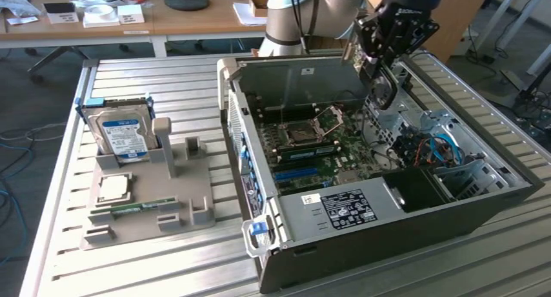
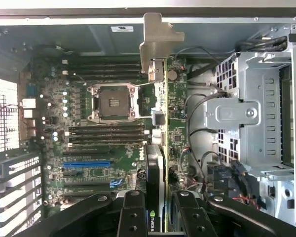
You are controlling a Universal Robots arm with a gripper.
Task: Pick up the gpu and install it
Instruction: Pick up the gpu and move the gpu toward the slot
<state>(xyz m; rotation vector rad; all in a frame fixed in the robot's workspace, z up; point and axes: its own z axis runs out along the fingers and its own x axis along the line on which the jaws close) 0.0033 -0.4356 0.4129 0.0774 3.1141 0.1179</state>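
Observation:
My gripper (image 1: 385, 59) hangs over the back right part of the open computer case (image 1: 379, 226), shut on the gpu (image 1: 384, 90). In the wrist view the gpu (image 2: 157, 168) stands edge-on between the two black fingers (image 2: 133, 212). Its silver bracket (image 2: 158, 37) points away toward the case's rear wall. The card hovers above the motherboard (image 2: 113, 163), beside the empty CPU socket (image 2: 112, 102) and clear of the blue slot (image 2: 86, 164). I cannot tell how high above the board it is.
A metal drive cage (image 2: 246, 113) with cables stands close beside the card. Outside the case, a grey fixture tray (image 1: 146, 200) holds a blue-labelled hard drive (image 1: 120, 132), a processor chip (image 1: 115, 187) and a green memory stick (image 1: 138, 208).

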